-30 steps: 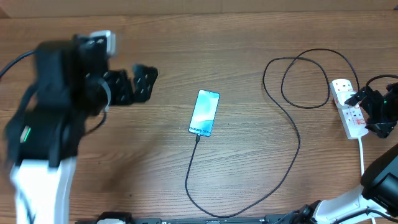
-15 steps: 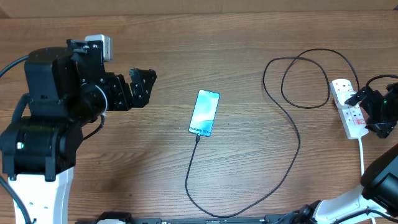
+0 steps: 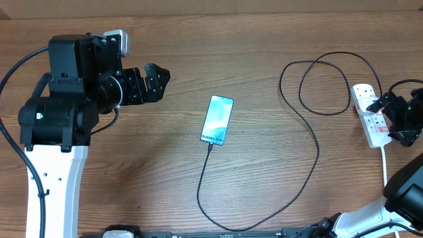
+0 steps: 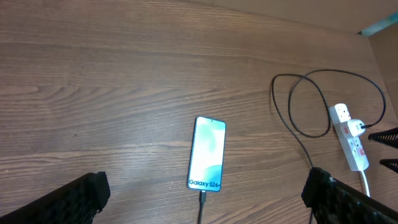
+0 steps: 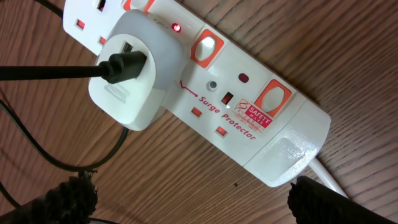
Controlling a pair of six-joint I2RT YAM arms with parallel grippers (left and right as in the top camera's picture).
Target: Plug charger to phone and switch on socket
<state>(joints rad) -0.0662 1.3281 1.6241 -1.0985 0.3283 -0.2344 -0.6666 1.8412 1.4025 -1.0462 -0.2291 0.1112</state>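
The phone (image 3: 217, 119) lies face up mid-table, its light blue screen reading "Galaxy S24". The charger's thin black cable (image 3: 310, 168) runs from the phone's bottom edge, loops toward the front and curls round to the socket (image 3: 370, 118), a white power strip at the right. Its tip (image 4: 203, 198) sits in the phone's port. A white adapter (image 5: 134, 74) holding the cable is plugged into the socket (image 5: 249, 118), and a small red light (image 5: 176, 27) glows. My left gripper (image 3: 157, 80) hangs open, left of the phone. My right gripper (image 3: 390, 119) stands open beside the socket, touching nothing.
The socket's thicker white cord (image 3: 384, 165) runs toward the front right by the right arm's base. At least three red-framed rocker switches (image 5: 207, 48) sit on the strip. The left arm's body (image 3: 66, 106) stands over the table's left side. Bare wood surrounds the phone.
The left arm has moved a little, its gripper shifting slightly away from me. The right arm, phone and cable have not moved.
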